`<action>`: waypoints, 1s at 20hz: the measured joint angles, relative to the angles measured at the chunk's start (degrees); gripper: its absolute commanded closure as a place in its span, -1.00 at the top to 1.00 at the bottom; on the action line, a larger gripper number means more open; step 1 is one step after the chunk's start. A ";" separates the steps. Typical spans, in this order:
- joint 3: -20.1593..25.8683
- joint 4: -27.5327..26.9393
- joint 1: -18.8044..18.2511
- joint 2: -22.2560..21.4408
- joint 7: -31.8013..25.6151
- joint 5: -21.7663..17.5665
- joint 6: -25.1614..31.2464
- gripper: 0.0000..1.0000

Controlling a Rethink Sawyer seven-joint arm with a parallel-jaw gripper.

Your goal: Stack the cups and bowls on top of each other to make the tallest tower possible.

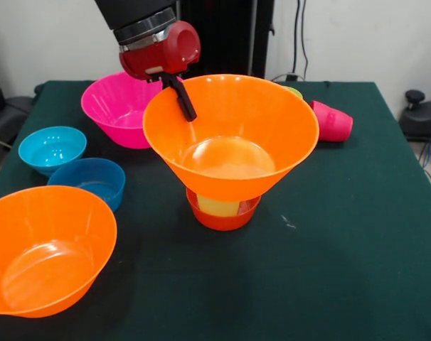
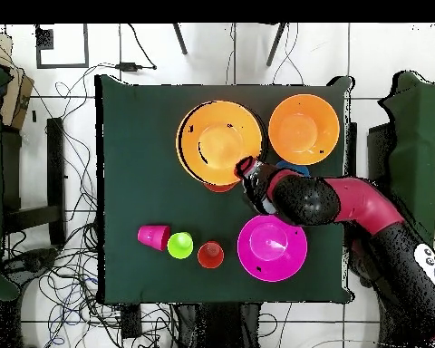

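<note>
My gripper (image 1: 188, 114) is shut on the rim of a large orange bowl (image 1: 237, 114), with one black finger inside the wall. The bowl sits slightly tilted over a pale yellow cup (image 1: 217, 206), which stands in the small red-orange bowl (image 1: 222, 219). I cannot tell if the bowl rests on the cup. In the overhead view the gripper (image 2: 243, 169) is at the edge of this bowl (image 2: 212, 136). The second large orange bowl (image 1: 45, 249), magenta bowl (image 1: 116, 106), light blue bowl (image 1: 52, 149) and darker blue bowl (image 1: 91, 181) stand apart.
A red-pink cup (image 1: 333, 122) lies on its side at the back right. A lime green cup (image 2: 180, 245) and an orange cup (image 2: 210, 255) stand beside it (image 2: 153, 236) in the overhead view. The green table (image 1: 343, 249) has open cloth at the front right.
</note>
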 measured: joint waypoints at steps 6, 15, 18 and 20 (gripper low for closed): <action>0.45 1.63 -0.24 -0.01 0.00 -0.01 0.01 -1.00; 0.50 2.60 -0.44 -0.01 0.00 0.01 0.00 -1.00; 0.50 2.61 -0.50 -0.01 0.00 0.00 0.00 -1.00; 0.49 2.62 -0.55 -0.01 0.00 0.00 0.00 -1.00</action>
